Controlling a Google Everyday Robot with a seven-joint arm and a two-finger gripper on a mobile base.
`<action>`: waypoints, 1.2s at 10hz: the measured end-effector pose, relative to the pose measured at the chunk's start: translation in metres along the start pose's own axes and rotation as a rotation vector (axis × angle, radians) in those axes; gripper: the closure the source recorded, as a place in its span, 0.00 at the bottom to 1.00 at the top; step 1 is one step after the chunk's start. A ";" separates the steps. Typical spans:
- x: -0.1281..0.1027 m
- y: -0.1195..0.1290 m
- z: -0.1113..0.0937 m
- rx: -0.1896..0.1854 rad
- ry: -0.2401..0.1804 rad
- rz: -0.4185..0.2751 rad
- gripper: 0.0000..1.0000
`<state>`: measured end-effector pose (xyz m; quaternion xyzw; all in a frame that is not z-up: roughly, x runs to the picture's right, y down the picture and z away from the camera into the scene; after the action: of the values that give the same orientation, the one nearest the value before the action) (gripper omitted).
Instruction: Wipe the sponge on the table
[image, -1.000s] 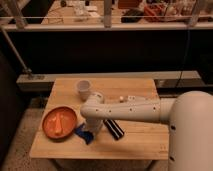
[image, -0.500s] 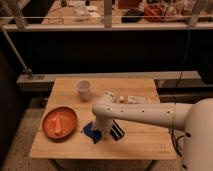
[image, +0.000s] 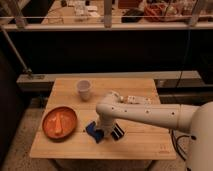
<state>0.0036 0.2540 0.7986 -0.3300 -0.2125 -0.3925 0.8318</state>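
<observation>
The orange plate (image: 46, 131) lies on the table (image: 145, 146) to the left of the gripper (image: 106, 133), just beyond the sponge. On it is one pale orange, longish piece (image: 59, 123); I cannot tell what it is. Farther back and a little left of the gripper stands a pale cup (image: 84, 90), upright and well apart from everything else. I cannot make out whether anything is inside it.

The gripper is down at the tabletop, at the end of the white arm (image: 150, 114) that reaches in from the right. Its fingers are clenched on the sponge (image: 93, 130), a small bright-blue block that sticks out on the gripper's left side and lies on the wood between the gripper and the plate. Tight against the gripper's right side is a black bar with white stripes (image: 118, 131). Behind the arm, towards the far right of the table, lie some small white things (image: 137, 100) too small to identify.

The gripper works in the front half of the table. A band of bare wood runs between it and the near edge, and more bare planks stretch away to the right edge. To the left the room is tighter, with the plate filling most of the space up to the left edge. Between the gripper and the cup the wood is bare.
</observation>
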 end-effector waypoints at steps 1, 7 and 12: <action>-0.002 -0.003 0.000 0.000 -0.002 0.006 0.93; -0.005 0.000 -0.002 0.000 -0.013 0.041 0.93; -0.008 0.000 -0.002 -0.001 -0.027 0.075 0.93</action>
<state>-0.0015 0.2566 0.7923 -0.3434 -0.2108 -0.3567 0.8428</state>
